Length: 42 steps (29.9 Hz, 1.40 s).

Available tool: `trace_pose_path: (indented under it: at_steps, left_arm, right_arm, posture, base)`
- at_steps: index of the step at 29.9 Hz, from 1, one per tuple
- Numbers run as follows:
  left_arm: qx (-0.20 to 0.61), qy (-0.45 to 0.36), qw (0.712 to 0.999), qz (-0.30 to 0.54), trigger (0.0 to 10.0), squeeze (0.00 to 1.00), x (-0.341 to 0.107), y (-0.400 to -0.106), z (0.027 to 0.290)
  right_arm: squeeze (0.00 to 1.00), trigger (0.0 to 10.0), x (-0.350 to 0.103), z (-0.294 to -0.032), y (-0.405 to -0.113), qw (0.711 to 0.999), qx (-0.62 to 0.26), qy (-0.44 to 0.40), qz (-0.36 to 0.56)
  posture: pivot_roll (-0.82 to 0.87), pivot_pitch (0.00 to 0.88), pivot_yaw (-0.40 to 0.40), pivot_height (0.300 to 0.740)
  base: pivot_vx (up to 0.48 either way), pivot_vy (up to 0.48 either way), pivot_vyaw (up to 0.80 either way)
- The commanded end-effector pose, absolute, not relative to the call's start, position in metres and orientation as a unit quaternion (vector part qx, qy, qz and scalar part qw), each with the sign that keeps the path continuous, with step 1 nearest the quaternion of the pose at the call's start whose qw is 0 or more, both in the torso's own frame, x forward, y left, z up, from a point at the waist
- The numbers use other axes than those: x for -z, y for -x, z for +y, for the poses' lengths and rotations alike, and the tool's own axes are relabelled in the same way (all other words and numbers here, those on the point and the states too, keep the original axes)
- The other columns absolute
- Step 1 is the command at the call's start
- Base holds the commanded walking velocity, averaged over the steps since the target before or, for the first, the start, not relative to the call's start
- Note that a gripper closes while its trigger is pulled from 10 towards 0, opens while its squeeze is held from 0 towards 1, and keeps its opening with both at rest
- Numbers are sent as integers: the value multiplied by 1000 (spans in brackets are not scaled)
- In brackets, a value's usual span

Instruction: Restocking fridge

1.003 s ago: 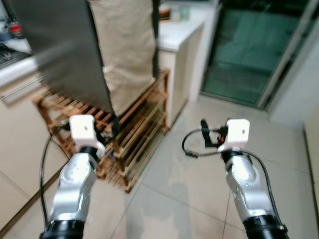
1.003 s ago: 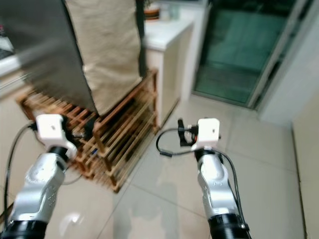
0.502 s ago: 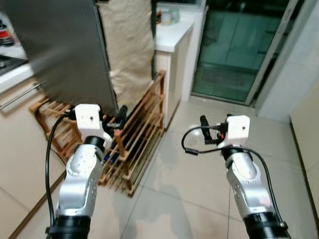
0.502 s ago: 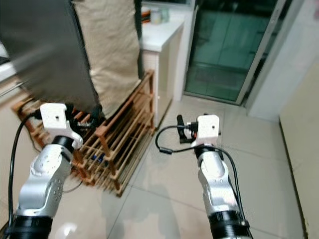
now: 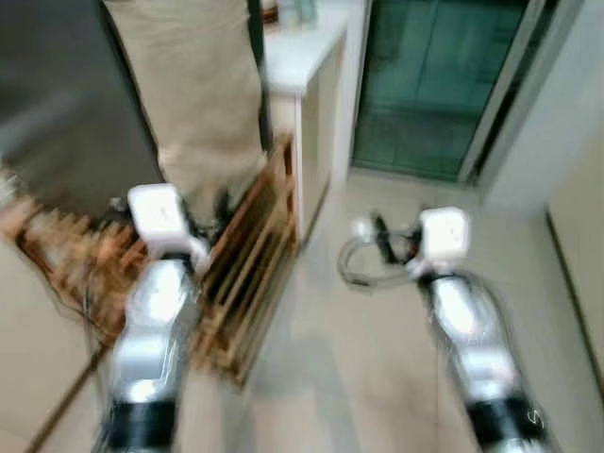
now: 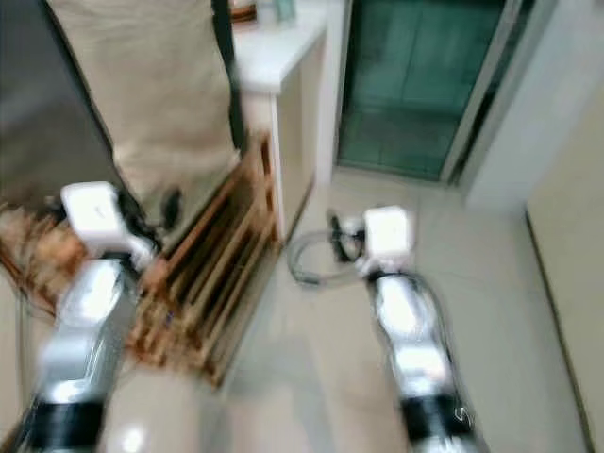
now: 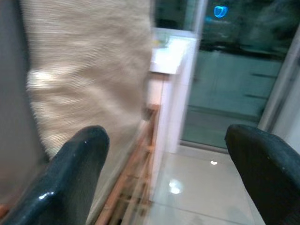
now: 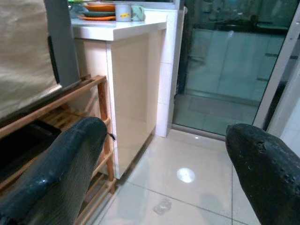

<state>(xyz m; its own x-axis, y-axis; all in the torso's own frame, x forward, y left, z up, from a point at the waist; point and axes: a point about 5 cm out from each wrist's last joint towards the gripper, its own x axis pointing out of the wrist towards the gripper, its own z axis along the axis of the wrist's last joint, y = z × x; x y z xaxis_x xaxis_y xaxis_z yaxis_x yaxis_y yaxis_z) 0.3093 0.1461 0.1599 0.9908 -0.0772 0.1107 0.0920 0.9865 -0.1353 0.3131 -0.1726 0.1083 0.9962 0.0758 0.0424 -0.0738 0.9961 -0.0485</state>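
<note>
Glossy pale floor tiles (image 5: 377,377) stretch toward the green glass door (image 5: 425,85), past the beige cloth-draped fridge (image 5: 198,94) on its slatted wooden rack (image 5: 255,255), which the wide-open, empty left end effector (image 7: 164,173) might clip; the right end effector (image 8: 164,173) is equally spread and empty.

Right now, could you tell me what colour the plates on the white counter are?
Orange plates, stacked; clearest in the right wrist view.

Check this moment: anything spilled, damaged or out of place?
Nothing stands out, though the head views are blurred. Both grippers, left gripper and right gripper, are open and empty. The wooden rack stands level beside the white counter; the tiled floor looks dry.
</note>
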Motion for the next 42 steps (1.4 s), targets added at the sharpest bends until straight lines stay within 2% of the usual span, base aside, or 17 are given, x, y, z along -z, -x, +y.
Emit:
trace_pose_path:
  at_steps: [1, 6, 15, 28, 35, 42]
  left_arm:
    - [17, 57, 997, -58, 10000, 0, -162, -307, 162]
    - [9, 62, 996, -64, 10000, 0, -166, -308, 164]
    - [32, 3, 998, -53, 10000, 0, -164, -313, 155]
    - [24, 25, 997, -63, 10000, 0, -170, -318, 152]
    - [79, 11, 995, -60, 10000, 0, -170, -314, 136]
    - [91, 16, 994, -50, 10000, 0, -170, -314, 135]
  right_arm:
    - [0, 10000, -114, -154, -315, 997, -66, 15, -37]
    - [0, 10000, -113, -153, -315, 997, -69, 15, -36]
    - [0, 10000, -114, -154, -314, 997, -63, 14, -37]
    - [0, 10000, -119, -152, -313, 996, -69, 24, -47]
    - [0, 10000, -116, -150, -308, 996, -74, 28, -44]
    - [0, 10000, -117, -150, -309, 996, -76, 26, -46]
  posture:
    - [-140, 0, 48, 740]
    - [-140, 0, 49, 740]
    - [-144, 0, 55, 740]
    - [-155, 0, 63, 740]
    - [-154, 0, 60, 740]
    - [-151, 0, 56, 740]
  base:
    - [0, 480, 0]
    - [0, 146, 0]
    - [0, 0, 0]
    - [474, 0, 0]
    - [476, 0, 0]
    - [0, 0, 0]
